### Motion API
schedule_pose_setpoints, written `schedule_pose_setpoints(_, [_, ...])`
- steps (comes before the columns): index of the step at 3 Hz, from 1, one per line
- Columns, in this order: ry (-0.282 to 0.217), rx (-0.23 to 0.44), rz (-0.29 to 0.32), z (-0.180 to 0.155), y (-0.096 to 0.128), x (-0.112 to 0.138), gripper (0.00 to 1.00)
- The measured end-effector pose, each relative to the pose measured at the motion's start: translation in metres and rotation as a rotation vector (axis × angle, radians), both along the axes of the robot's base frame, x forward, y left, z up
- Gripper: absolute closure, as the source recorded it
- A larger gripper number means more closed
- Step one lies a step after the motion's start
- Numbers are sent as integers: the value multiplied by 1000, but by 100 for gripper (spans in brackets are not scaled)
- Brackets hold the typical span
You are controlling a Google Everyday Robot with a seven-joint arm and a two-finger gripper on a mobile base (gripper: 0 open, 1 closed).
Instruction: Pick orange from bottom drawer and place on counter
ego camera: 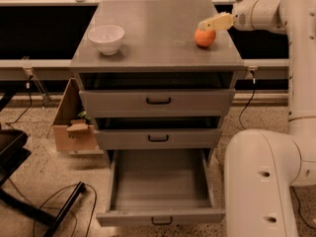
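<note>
Surface: the counter (158, 14) is a flat grey top on a three-drawer cabinet. A white bowl (105, 38) sits at its near left. The orange (205, 38) sits at its right side, resting on the top, well apart from the bowl.

Drawers: the top drawer (157, 102) and middle drawer (158, 138) are pushed in, each with a small black handle. The bottom drawer (160, 216) is pulled out toward me, and I can see its grey floor.

Room: speckled floor. A cardboard box (74, 127) stands left of the cabinet. Black cables (64, 206) lie on the floor at near left, by a dark frame (10, 152). A dark recess runs behind the cabinet.

Arm: the white arm (296, 58) rises from the robot base (259, 181) at near right and bends left over the counter's right edge.

Gripper (205, 25): it is pale yellow, points left and sits just above and right of the orange, close to its top. I cannot tell whether it touches the fruit. I cannot tell how the jaws stand, open or closed.
</note>
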State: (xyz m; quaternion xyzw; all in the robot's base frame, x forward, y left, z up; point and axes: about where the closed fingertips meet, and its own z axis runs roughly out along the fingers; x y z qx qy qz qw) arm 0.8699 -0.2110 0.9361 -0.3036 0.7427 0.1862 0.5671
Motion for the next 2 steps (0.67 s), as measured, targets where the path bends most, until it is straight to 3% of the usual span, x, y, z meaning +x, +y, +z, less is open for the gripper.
schedule_pose_setpoints(2, [177, -134, -190, 15, -117, -69, 0])
